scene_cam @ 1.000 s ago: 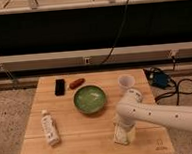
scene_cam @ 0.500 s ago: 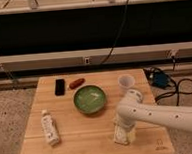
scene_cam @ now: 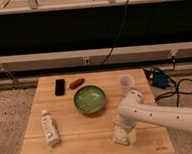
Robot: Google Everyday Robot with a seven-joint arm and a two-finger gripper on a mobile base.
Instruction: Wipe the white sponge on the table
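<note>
Nothing has moved in the last 1 second. The gripper (scene_cam: 123, 125) stays down on the white sponge (scene_cam: 127, 137), near the front edge of the table (scene_cam: 79, 143). I cannot tell if it is clamped. The wiping seems stalled or very slow.

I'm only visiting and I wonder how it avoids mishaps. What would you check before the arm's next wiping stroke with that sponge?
1. Pincer down on the white sponge: ok.
2. Sponge lying on the table: ok.
3. Whether the pincer actually holds the sponge: cannot tell.
4. Green bowl apart from the sponge: ok.
5. Paper cup apart from the arm: cannot tell, it stands close behind.
6. Room toward the table's near edge: not ok, the sponge sits close to it.
</note>
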